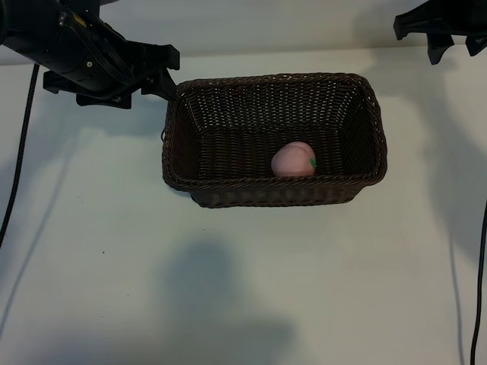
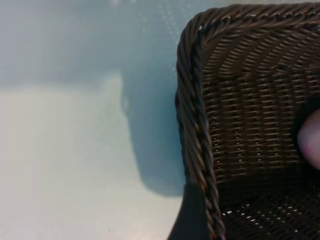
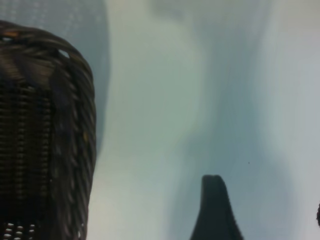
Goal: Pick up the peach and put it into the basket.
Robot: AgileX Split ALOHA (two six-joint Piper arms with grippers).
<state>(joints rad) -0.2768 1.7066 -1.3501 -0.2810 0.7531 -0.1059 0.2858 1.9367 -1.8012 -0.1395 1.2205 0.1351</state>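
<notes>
Inside the basket (image 1: pixel 183 133), near its front wall, lies the peach (image 1: pixel 294 160), so the placing looks done. Beside the basket's back-left corner the left gripper (image 1: pixel 163 72) hangs with fingers spread and empty; the right gripper (image 1: pixel 449 42), fingers likewise apart, sits beyond the back-right corner, leaving only retreat.

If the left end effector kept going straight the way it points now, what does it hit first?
Probably the basket: the open left end effector points at its near corner rim, seemingly just short of it. The peach lies well beyond, inside. Depth is uncertain.

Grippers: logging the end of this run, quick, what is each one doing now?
Left gripper: open, holding nothing, beside the basket.
Right gripper: open, holding nothing.
</notes>
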